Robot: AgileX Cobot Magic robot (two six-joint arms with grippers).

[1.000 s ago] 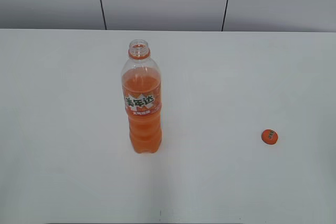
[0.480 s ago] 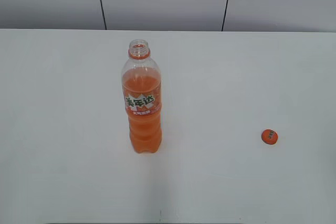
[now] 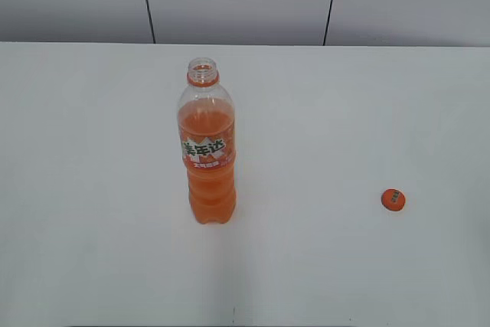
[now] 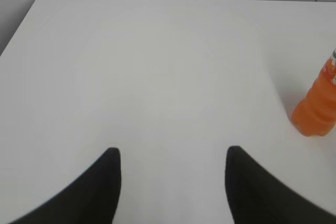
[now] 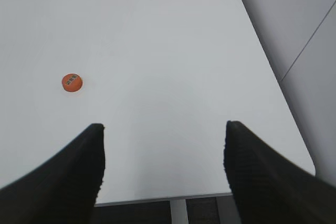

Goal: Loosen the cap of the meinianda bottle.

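Already off: cap lies apart from the open bottle

Plainly, the cap [image 3: 393,199] is off the bottle and lies flat on the white tabletop [image 3: 321,112], its small greenish-white mark facing up, well to the right of the meinianda bottle [image 3: 207,151] and about level with its base. The bottle stands upright left of centre, its mouth open above the orange neck ring, orange drink filling it to the shoulder, its label facing the exterior camera.

Neither arm appears in the exterior view. From the left wrist, the left tool [image 4: 172,182] hangs over bare tabletop with its fingers partly open and nothing between them; the bottle's base shows far off at the right edge. The right tool [image 5: 164,166] is spread and likewise empty, near the tabletop's edge, with the cap off to its left, well apart.
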